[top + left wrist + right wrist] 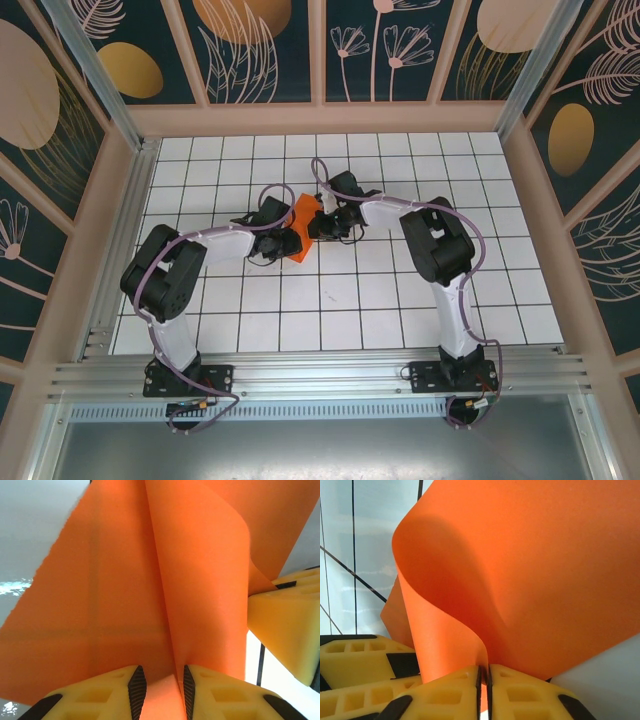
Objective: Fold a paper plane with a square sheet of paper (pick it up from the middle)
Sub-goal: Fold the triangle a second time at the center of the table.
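Broadly, one white grid-tiled table (400,300) carries everything. One thin, bright orange square sheet of paper (297,238) bows up between the two pincers, curling. It looks light, limp and easily creased, so it is best held gently near the middle fold. With the paper loose between its tips, the right gripper (484,676) is barely open. Slightly parted, the left gripper (160,682) straddles a raised fold.
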